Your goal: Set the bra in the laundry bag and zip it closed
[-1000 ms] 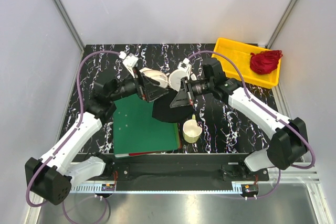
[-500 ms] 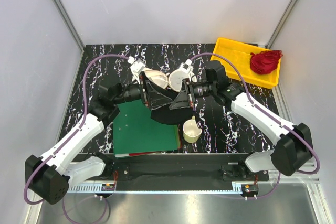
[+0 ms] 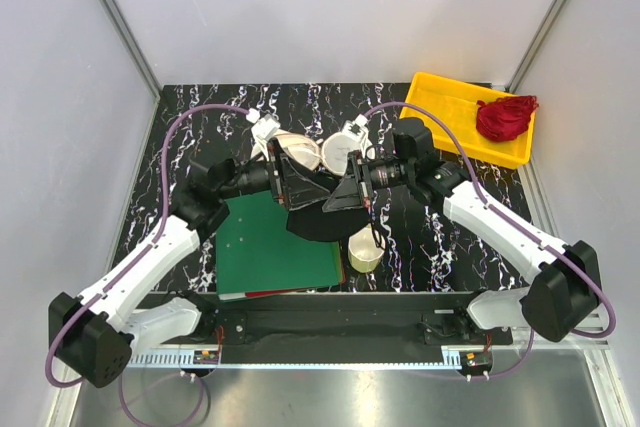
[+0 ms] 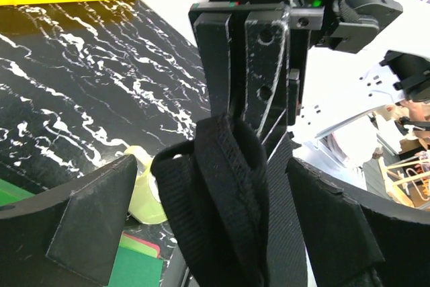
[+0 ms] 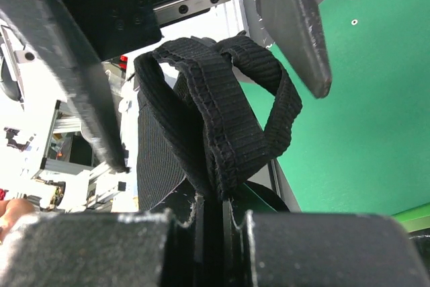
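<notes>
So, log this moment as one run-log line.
right jaws: shut on bra strap | left jaws: open around strap | bra: outside laundry bag

Two arms are in view: the left arm (image 3: 150, 257) and the right arm (image 3: 500, 222). Each carries one gripper, two in all: the left gripper (image 4: 213, 166) and the right gripper (image 5: 213, 216). Each arm also trails one purple cable (image 3: 200, 109), again two. There is one black marbled table (image 3: 190, 112), one bra (image 5: 222, 126) and one laundry bag (image 3: 295, 150) (partly hidden behind the grippers, so its pale parts are hard to tell apart). There is also one cream cup (image 3: 364, 253), one green mat (image 3: 270, 242), one yellow tray (image 3: 450, 112) and one red garment (image 3: 505, 117).
</notes>
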`<state>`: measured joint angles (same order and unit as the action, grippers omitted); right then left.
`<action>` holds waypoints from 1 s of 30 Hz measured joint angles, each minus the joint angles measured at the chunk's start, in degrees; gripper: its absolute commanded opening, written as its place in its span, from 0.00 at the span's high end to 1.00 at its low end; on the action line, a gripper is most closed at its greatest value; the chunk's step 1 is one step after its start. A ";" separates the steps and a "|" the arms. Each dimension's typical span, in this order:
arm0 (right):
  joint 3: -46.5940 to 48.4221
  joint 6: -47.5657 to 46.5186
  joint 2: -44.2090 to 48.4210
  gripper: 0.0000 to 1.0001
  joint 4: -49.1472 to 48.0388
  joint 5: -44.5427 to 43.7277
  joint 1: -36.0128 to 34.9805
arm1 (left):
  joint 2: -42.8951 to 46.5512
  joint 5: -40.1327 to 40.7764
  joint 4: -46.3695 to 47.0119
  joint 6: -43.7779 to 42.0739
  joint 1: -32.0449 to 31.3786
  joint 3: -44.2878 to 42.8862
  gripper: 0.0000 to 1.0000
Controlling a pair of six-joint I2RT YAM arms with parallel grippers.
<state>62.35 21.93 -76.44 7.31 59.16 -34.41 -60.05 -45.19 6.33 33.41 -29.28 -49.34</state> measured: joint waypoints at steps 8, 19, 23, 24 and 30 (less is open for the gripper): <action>-0.02 0.50 0.28 1.00 -0.26 -0.02 -0.22 | -0.55 -1.64 7.52 6.43 -0.74 2.47 0.65; -1.05 1.62 3.45 0.37 1.14 -4.87 -0.87 | -1.60 -3.78 3.54 6.05 -0.74 -0.44 1.00; -0.98 2.58 6.51 0.00 7.56 -11.39 -0.92 | -1.60 -1.01 -9.38 -2.36 -0.63 -8.13 1.00; -0.96 2.99 7.52 0.00 9.64 -13.84 -0.90 | -1.60 0.04 -11.96 -4.52 -0.50 -10.21 1.00; 0.70 7.89 14.23 0.00 25.07 -28.39 -0.87 | -1.84 3.43 -21.55 -15.52 -0.28 -16.72 1.00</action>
<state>63.05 29.82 -62.22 32.38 30.76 -35.29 -61.89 -41.76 -15.22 17.89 -29.56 -66.06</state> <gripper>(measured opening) 0.993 0.061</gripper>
